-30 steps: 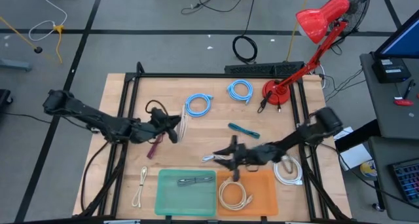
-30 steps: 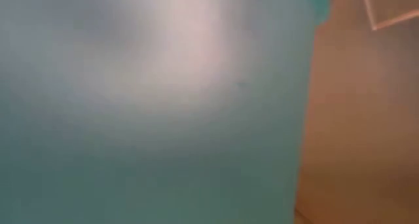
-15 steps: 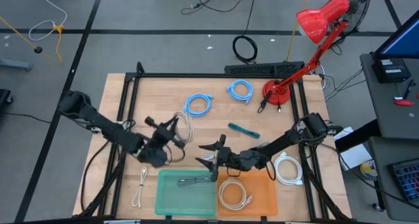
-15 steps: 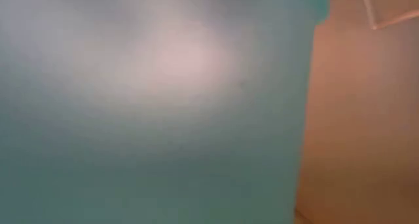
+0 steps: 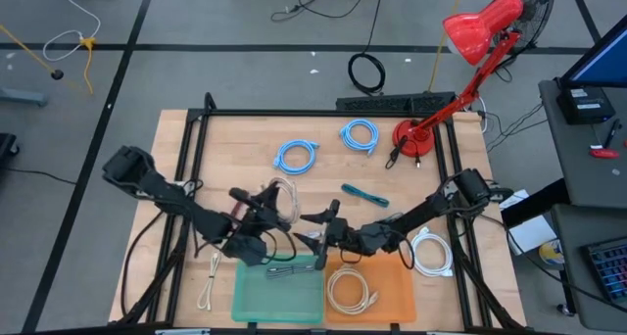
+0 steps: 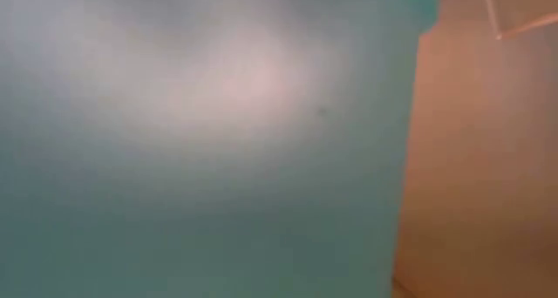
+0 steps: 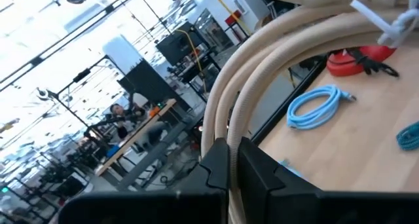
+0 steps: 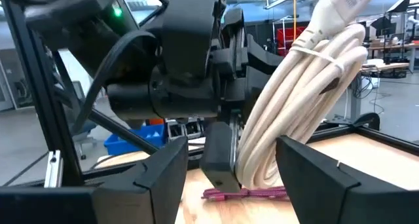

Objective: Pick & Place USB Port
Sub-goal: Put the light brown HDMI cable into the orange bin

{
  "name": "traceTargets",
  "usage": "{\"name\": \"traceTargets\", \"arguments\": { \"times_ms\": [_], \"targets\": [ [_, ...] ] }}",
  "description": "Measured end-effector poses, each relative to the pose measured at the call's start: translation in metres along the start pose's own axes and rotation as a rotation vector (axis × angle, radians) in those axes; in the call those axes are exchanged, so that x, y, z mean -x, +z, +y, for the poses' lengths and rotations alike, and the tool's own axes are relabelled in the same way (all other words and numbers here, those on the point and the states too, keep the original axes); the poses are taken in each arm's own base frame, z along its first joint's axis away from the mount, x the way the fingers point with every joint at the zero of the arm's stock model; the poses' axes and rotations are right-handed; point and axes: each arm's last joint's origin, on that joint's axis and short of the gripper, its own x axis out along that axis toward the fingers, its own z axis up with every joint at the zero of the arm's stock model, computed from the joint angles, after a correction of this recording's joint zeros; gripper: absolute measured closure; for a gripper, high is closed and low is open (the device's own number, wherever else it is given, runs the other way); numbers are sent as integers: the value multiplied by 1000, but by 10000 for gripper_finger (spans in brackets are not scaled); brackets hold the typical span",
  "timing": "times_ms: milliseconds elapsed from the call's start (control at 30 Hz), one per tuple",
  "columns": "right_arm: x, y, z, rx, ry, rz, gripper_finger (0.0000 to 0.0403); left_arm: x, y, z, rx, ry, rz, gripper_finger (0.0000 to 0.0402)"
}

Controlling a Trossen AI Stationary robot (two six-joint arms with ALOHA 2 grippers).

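My left gripper (image 5: pixel 266 220) is shut on a cream coiled cable (image 5: pixel 280 195), tied with a white strap, above the wood table just beyond the green tray (image 5: pixel 257 298). In the left wrist view the coil (image 7: pixel 275 60) rises past the shut fingers. Facing it from the right, my right gripper (image 5: pixel 312 233) stands open, the coil (image 8: pixel 294 99) showing between its fingers (image 8: pixel 163 168) without touching them. A dark cable (image 5: pixel 286 270) lies in the green tray, and a white coil (image 5: pixel 351 291) lies in the orange tray (image 5: pixel 400 288). My left gripper pinches several strands of the cream coil at the loop's lower end (image 7: pixel 229 129) between its two fingers. The fingers lie level and come from the table's left. The coil stands up tilted from the fingers, its strapped plug end (image 8: pixel 340 4) uppermost, clear of the table.
Two blue coils (image 5: pixel 296 156) (image 5: pixel 360 134) and a teal cable (image 5: pixel 364 194) lie at the far middle, beside a red lamp (image 5: pixel 416 139). A maroon cable (image 8: pixel 242 193) lies under the held coil. White cables lie at the right (image 5: pixel 431 254) and near left (image 5: pixel 210 281). The trays' walls fill the low view.
My left gripper has gone toward the table's near edge and right, rolling its wrist, and has carried the cream coil to just beyond the green tray. My right gripper has shifted a little toward the left and has spread its fingers.
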Motion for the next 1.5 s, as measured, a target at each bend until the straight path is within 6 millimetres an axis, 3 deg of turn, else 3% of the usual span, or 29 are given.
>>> {"name": "traceTargets", "arguments": {
  "times_ms": [467,1233,1500],
  "targets": [
    [-1,3,-1,3,-19,-20,180,24,16,6,28,-73,-47,392],
    [-9,6,-12,-117,25,-50,202,14,14,4,66,-49,-28,392],
    [-10,6,-13,-126,17,-47,253,14,14,4,59,-45,-27,392]
  ]
}}
